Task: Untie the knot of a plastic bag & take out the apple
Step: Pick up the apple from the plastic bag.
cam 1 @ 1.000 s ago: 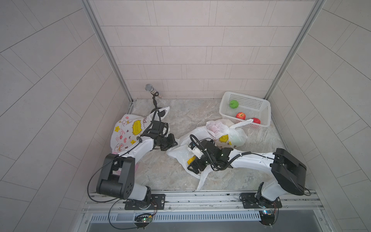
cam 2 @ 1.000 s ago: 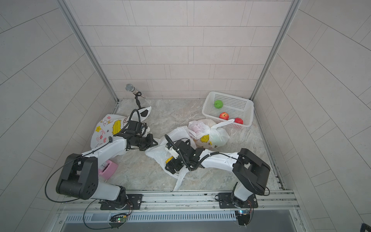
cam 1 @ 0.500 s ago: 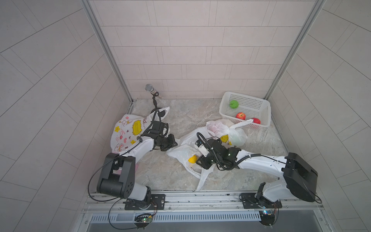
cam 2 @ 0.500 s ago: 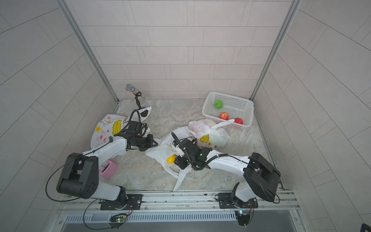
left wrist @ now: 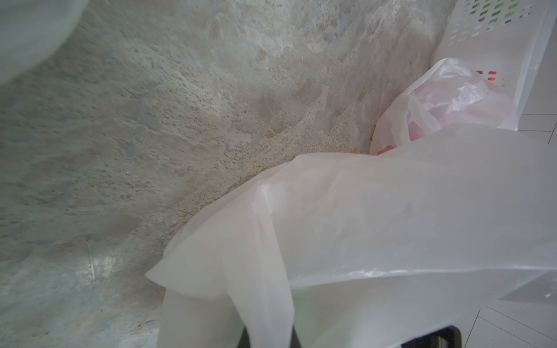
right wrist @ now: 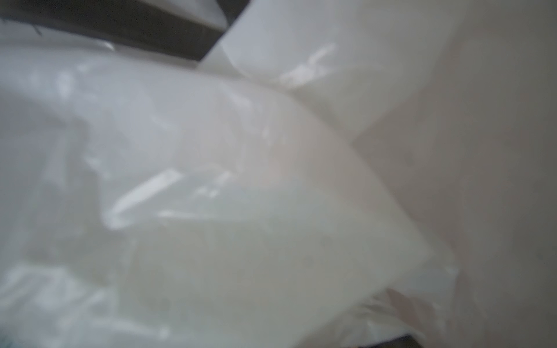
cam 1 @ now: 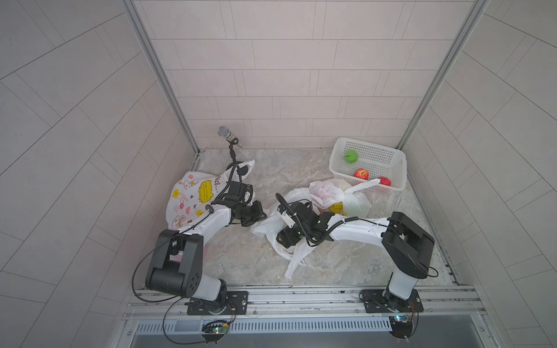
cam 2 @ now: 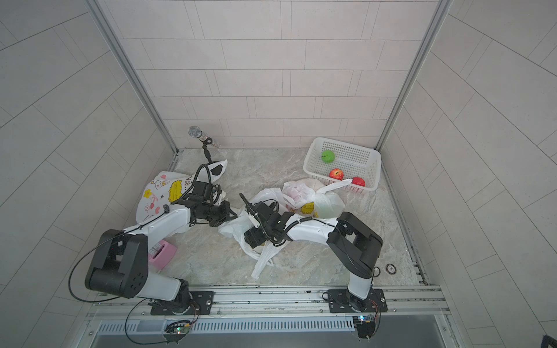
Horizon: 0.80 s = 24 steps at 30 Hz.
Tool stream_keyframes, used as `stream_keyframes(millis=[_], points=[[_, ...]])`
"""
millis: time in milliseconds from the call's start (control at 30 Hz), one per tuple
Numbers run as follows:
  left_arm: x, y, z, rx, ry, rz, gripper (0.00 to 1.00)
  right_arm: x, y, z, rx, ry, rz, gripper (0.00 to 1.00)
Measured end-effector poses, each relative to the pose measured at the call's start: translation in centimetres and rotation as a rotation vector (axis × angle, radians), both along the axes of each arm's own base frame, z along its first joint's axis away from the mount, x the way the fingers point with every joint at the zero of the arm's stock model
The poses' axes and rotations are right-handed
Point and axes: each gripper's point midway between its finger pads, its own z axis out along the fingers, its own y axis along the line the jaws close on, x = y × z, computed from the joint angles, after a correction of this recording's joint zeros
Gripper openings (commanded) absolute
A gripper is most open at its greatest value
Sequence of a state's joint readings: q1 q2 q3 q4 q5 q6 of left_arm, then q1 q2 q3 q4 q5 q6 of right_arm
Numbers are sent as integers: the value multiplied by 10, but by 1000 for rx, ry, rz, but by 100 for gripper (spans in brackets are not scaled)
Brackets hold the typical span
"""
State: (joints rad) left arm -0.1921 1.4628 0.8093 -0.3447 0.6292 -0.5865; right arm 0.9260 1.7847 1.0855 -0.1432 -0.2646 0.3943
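A white plastic bag [cam 1: 271, 224] lies crumpled and open in the middle of the stone floor. My left gripper [cam 1: 257, 215] is shut on the bag's left edge. In the left wrist view the film [left wrist: 391, 211] runs down between its jaws. My right gripper [cam 1: 284, 238] reaches into the bag from the right, its fingers buried in film. Only a sliver of the yellow apple [cam 1: 280, 239] shows at its head. The right wrist view shows nothing but blurred bag film [right wrist: 211, 180]. No knot is visible.
A white basket [cam 1: 369, 144] at the back right holds a green apple [cam 1: 351, 156] and two red ones. Two more bags [cam 1: 355, 203] lie in front of it. A printed bag [cam 1: 193, 195] and a microphone [cam 1: 224, 131] stand at the left, near a pink box [cam 2: 162, 253].
My right gripper drew back to the right, baring the yellow apple in the bag. It has since pushed left again and covers it. The left gripper has held still.
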Motion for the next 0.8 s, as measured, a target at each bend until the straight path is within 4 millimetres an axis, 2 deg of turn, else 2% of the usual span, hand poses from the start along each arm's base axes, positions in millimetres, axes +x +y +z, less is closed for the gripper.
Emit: stream_keyframes(millis=[100, 167, 233, 333, 433, 633, 700, 800], points=[[0, 0, 0, -3, 0, -1, 8, -3, 0, -4, -16, 13, 4, 73], [0, 0, 0, -3, 0, -2, 8, -6, -1, -3, -25, 13, 10, 62], [0, 0, 0, -3, 0, -1, 7, -11, -5, -2, -37, 14, 16, 55], [1, 2, 0, -5, 1, 6, 6, -21, -17, 9, -38, 8, 15, 48], [1, 3, 0, -6, 1, 8, 6, -28, -30, 37, -11, -29, 9, 45], [1, 5, 0, -4, 3, 11, 6, -30, -58, 114, 94, -178, -26, 34], [1, 5, 0, -3, 3, 12, 6, -26, -71, 139, 138, -220, -54, 30], [1, 5, -1, -3, 5, 11, 6, -1, -107, 175, 195, -300, -168, 20]])
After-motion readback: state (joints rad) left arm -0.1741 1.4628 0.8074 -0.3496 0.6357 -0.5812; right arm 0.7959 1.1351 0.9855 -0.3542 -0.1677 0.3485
